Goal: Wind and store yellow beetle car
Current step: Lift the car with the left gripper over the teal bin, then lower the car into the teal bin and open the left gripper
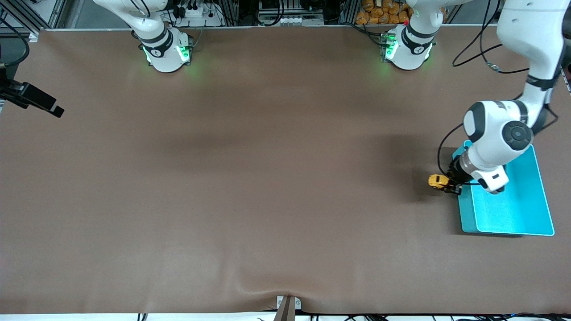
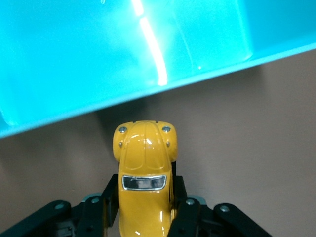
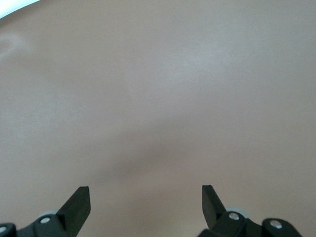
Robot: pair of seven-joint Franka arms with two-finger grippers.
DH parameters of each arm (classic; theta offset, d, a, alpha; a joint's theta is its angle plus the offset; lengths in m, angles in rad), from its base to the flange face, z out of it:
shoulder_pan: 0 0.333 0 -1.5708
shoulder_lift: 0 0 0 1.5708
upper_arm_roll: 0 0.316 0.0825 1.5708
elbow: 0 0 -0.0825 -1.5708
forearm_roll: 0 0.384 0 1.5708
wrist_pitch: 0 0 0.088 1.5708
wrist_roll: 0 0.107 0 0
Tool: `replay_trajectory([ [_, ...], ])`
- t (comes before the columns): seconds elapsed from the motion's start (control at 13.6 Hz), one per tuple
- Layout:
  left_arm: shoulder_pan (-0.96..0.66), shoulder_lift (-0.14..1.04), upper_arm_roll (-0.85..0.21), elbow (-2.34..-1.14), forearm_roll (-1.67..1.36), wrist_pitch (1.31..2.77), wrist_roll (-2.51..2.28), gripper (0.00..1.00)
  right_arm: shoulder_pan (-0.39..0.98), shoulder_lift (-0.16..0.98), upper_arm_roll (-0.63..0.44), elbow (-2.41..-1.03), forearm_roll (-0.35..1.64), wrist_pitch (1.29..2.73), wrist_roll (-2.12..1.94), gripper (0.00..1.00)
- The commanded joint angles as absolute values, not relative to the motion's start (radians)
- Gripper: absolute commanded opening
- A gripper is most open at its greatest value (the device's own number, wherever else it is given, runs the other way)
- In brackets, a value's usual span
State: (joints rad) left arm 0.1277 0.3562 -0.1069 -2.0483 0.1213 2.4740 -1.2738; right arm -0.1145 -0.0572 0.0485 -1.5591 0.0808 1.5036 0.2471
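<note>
Nearest the front camera: a small metal bracket at the table's edge, on the brown cover.

Farther in, toward the left arm's end of the table: turquoise bin, lying flat on the brown cover, shallow, one long side facing the middle of the table.

Just beside that long side of the bin, on the side toward the right arm's end: yellow beetle car. Clamped by the left gripper, fingers pressed against both flanks of the body around the rear half. In the left wrist view: car pointing nose-first toward the bin's wall, bonnet and headlights clear of the fingers, dark window between them. Wheels lifted off the cover. Car outside the bin, close to its wall, not touching it.

Left arm reaching down from its base at the table's upper edge in the front view, wrist above the bin's corner.

Right gripper: at the left edge of the front view; in its own wrist view, fingers spread wide apart, nothing between them, only bare brown cover below. Right arm waiting, raised above its base.

At the edge toward the right arm's end: the black right gripper.
</note>
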Motion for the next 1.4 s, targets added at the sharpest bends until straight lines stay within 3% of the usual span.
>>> replay_trajectory([
  [0.0,0.135,0.351,-0.112,-1.938,0.179,2.350,-1.191,0.00,-0.158,-0.104,0.072,-1.620,0.068,1.529,0.198,1.00],
  [0.22,0.159,0.373,-0.104,-1.826,0.179,2.241,-0.998,0.00,-0.157,-0.103,0.069,-1.618,0.046,1.548,0.141,1.00],
  [0.59,0.273,0.452,-0.104,-1.711,0.166,2.226,-0.660,0.00,-0.069,-0.092,0.029,-1.614,0.020,1.584,0.048,1.00],
  [1.33,0.417,0.564,-0.106,-1.689,0.166,2.227,0.061,0.00,0.025,-0.025,-0.018,-1.551,0.034,1.585,0.054,1.00],
])
